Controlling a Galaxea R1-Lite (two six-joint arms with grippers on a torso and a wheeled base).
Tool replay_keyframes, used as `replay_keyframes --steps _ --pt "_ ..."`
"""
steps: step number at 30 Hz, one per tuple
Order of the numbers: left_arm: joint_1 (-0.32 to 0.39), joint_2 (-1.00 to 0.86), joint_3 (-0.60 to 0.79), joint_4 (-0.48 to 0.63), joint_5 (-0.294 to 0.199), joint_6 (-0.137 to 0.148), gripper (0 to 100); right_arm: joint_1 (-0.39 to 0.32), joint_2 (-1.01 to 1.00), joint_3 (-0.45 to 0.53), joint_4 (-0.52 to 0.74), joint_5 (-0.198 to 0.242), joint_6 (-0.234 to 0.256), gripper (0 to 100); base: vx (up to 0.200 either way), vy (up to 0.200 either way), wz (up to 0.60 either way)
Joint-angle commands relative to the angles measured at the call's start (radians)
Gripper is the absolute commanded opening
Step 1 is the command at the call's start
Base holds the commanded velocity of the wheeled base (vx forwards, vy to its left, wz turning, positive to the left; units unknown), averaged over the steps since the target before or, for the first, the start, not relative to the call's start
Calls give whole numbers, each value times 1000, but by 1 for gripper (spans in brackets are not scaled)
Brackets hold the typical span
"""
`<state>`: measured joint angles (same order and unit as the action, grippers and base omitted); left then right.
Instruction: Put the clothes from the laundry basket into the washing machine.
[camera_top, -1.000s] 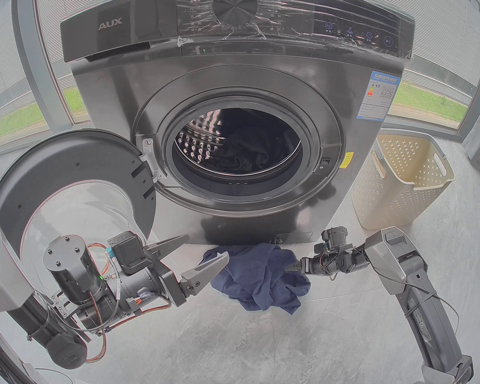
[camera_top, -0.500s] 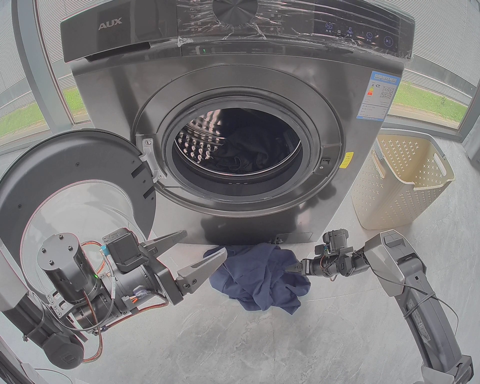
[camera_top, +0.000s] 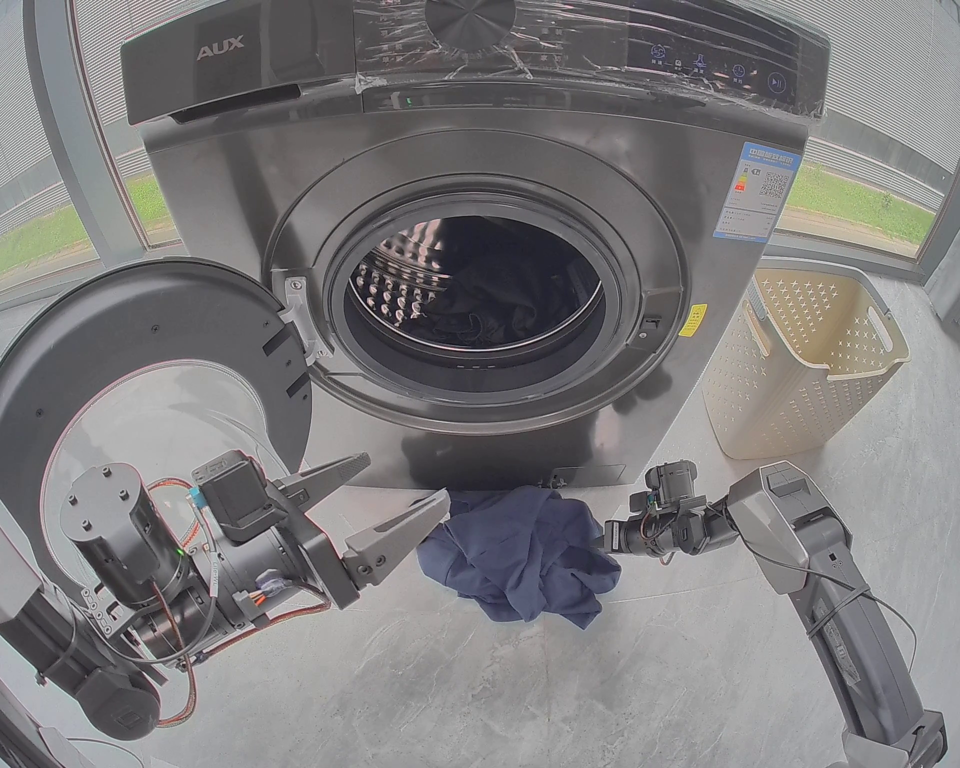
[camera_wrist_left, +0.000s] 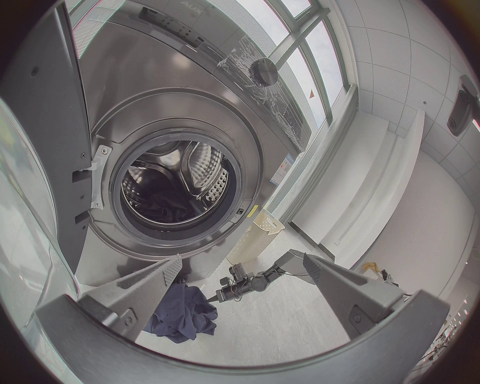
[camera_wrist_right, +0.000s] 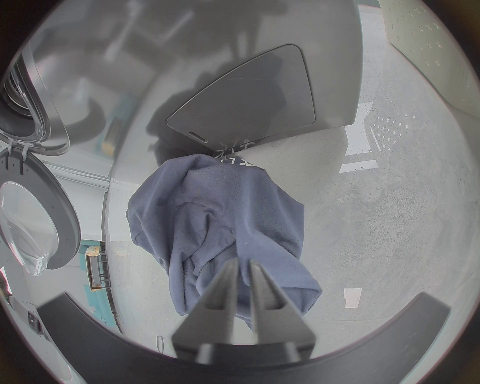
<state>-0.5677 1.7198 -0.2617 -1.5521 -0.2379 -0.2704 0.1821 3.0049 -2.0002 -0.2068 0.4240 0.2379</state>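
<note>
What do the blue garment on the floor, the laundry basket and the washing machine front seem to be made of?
The blue garment looks like soft matte fabric, perhaps cotton knit: it crumples in loose folds. The laundry basket seems to be cream plastic: rigid walls with moulded cross-shaped holes. The washing machine front looks like grey satin metal or coated panel, with dull reflections.

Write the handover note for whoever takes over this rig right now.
Left gripper: open, hovering before the open round door, left of the crumpled navy-blue garment.
Right gripper: closed, tips at that garment's right edge; hold on cloth unclear.
Garment lies on the grey floor against the silver washing machine.
Done: dark clothes in the drum; cream perforated laundry basket shows none.
Left: put garment in.
</note>
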Motion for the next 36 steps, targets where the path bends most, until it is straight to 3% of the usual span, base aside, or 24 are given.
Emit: replay_keyframes --steps 1,13,17,18,21,35,36 --pt "0 -8 2 0 0 -1 100 0 2 0 0 1 0 0 0 0 0" --pt "2 -12 4 0 0 -3 100 5 12 0 -22 2 17 0 0 0 0" --pt "5 -12 7 0 0 -4 100 17 -7 0 -31 16 89 0 0 0 0" --pt "5 -11 7 0 0 -4 100 25 -37 0 -32 38 127 0 0 0 0" --pt "5 -11 9 0 0 -4 100 37 -86 31 -32 76 170 0 0 0 0" --pt "3 -6 13 0 0 -6 100 43 -67 12 -114 48 164 0 0 0 0" --pt "5 -2 15 0 0 -6 100 43 -63 0 -114 32 164 100 0 0 0"
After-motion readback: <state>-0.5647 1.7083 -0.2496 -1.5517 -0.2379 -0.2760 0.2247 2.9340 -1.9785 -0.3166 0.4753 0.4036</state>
